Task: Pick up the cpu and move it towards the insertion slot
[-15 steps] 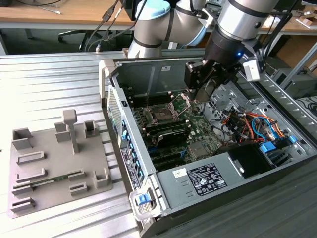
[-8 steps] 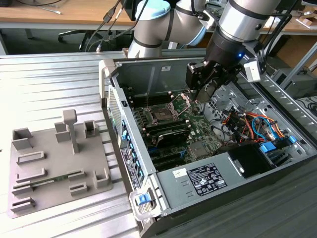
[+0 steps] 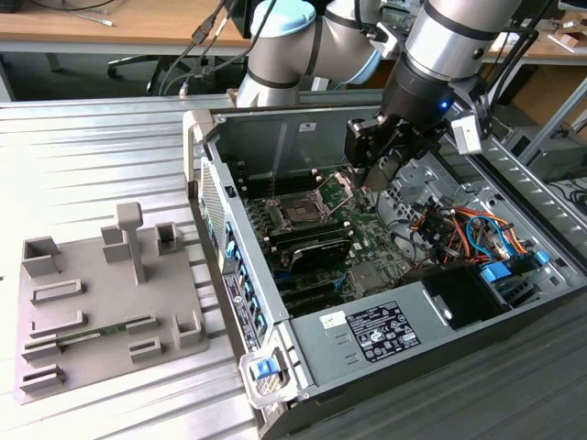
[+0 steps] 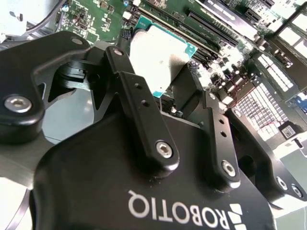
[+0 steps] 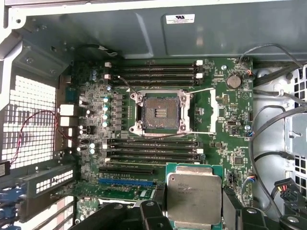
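Exterior view first: a ribbed metal surface (image 3: 101, 156) carries an open computer case (image 3: 385, 339) lying on its side, its green motherboard (image 3: 367, 243) facing up. On the exterior view's left of the case sits a grey fixture tray (image 3: 101, 312) with raised blocks and a narrow green memory stick (image 3: 101, 332) lying in one of its grooves. The silver-and-blue robot arm (image 3: 440, 37) reaches down into the case from above. Orange and blue cables (image 3: 468, 229) bundle at the exterior view's right side of the case interior.

Across the first wrist view, the motherboard (image 5: 220, 110) spreads out with long black memory slots (image 5: 153, 72) above and below the insertion slot (image 5: 157, 111), a square dark socket in a silver frame, its retention plate (image 5: 213, 110) swung open beside it.

At the arm's end, the black gripper (image 5: 194, 211) is closed on the cpu (image 5: 194, 199), its fingers (image 4: 144, 110) pressing two opposite edges of the chip. The cpu (image 4: 160, 57) is held in the air, silvery top and thin green rim visible in both wrist views, above the board and apart from the insertion slot (image 3: 301, 213), over the memory slots beside it.
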### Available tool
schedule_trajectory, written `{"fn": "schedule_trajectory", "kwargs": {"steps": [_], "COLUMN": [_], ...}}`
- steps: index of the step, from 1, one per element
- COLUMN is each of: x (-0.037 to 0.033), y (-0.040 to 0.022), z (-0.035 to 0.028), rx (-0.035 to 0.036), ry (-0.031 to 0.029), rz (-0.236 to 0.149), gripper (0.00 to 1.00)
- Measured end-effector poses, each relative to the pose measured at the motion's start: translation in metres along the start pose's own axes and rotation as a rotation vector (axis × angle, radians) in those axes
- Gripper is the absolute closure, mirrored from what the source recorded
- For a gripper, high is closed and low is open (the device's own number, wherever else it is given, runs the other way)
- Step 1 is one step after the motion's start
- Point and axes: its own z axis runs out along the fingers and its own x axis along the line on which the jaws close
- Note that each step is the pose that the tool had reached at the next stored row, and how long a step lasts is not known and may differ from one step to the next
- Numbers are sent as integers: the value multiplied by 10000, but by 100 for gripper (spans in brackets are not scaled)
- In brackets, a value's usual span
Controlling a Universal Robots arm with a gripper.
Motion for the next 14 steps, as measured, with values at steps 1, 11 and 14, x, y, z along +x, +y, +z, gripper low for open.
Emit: {"fn": "schedule_trajectory", "kwargs": {"steps": [1, 11, 14], "x": [0, -8, -11], "y": [4, 113, 120], "z": [2, 41, 50], "rx": [-1, 0, -1], "ry": [0, 0, 0], "rz": [1, 0, 0], "gripper": [45, 45, 45]}}
